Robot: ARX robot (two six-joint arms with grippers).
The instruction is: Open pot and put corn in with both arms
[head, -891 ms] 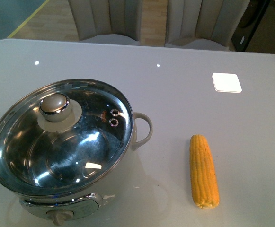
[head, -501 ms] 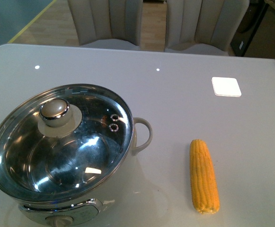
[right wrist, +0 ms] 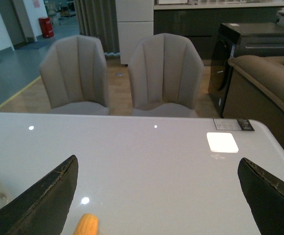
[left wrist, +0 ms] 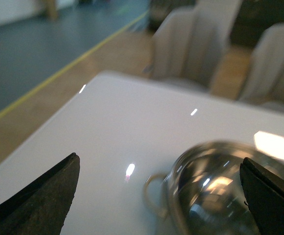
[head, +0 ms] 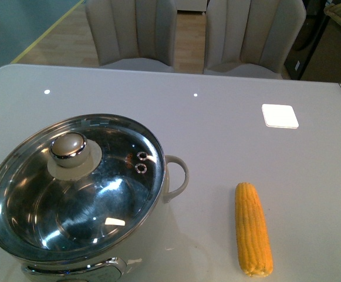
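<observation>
As I read it, nothing is done yet: the glass lid (head: 94, 200) sits closed on the pot (head: 181, 174), and the corn (head: 253, 228) lies on the counter (head: 229, 135) to the pot's right, apart from it. The left tool (left wrist: 159, 159) hangs spread and empty by the pot's left side. The right tool (right wrist: 157, 159) is spread and empty off to the pot's right, so lifting the lid and loading the corn both remain.

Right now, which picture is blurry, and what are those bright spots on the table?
Left wrist view: blurry all over, the pot smeared and soft. Front view: sharp, with white glare dots on the table and bright patches on the lid. Right wrist view: sharp, same dots.
</observation>
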